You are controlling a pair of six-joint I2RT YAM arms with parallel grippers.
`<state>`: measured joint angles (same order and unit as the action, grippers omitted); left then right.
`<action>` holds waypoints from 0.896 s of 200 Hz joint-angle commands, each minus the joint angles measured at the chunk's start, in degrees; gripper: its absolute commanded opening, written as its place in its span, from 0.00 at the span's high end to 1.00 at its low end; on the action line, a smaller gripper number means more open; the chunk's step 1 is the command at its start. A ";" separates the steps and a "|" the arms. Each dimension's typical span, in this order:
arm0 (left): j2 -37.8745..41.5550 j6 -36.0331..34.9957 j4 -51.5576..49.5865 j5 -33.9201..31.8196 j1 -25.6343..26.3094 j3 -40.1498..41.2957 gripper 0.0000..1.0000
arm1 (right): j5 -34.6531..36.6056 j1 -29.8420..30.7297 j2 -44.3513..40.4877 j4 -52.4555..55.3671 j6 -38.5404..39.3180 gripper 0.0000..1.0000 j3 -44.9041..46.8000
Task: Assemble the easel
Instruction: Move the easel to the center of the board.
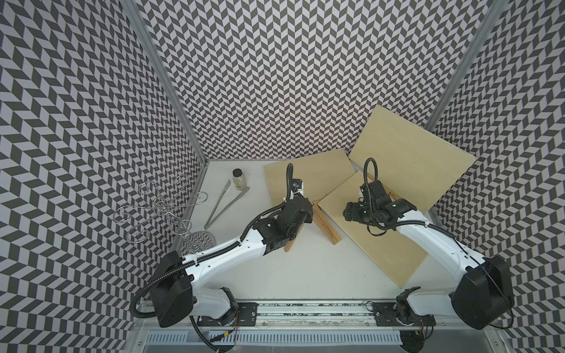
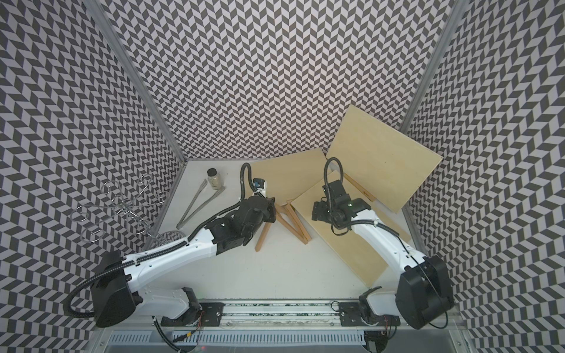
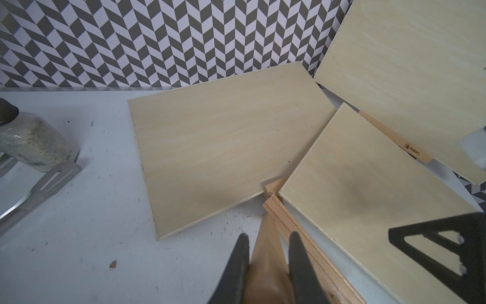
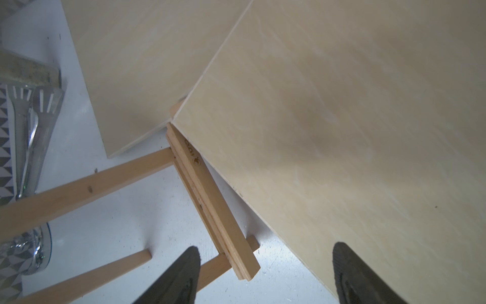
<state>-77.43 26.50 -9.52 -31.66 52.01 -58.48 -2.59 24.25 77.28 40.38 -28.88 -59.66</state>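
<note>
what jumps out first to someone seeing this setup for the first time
The black-and-white chevron walls grab you first. Then pale boards overlap on the table at far right, a slanted board propped highest. Mid-table, the left gripper is shut on a wooden easel leg while the right gripper hangs open over the nearest board.

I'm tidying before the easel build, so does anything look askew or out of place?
Yes. The near pale plywood board rests crookedly over the wooden easel frame, another pale board leans against the side wall, and the clear glass jar stands upright by the metal tongs.
</note>
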 commanded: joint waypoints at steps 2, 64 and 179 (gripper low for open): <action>0.46 -3.57 -2.70 -4.78 -1.73 1.78 1.00 | -2.82 0.31 -2.39 -3.52 2.34 0.20 0.43; 3.28 -5.77 -5.22 -0.92 -5.80 3.83 1.00 | 0.23 0.34 -3.87 -3.71 2.71 0.20 -0.27; 12.24 -19.53 -12.32 10.47 -13.52 8.80 1.00 | -1.88 0.74 -2.37 -4.90 4.26 0.20 -2.42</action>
<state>-66.87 13.89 -10.61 -17.50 40.18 -50.92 -3.79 24.36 74.63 37.95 -25.89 -60.29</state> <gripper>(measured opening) 0.188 0.800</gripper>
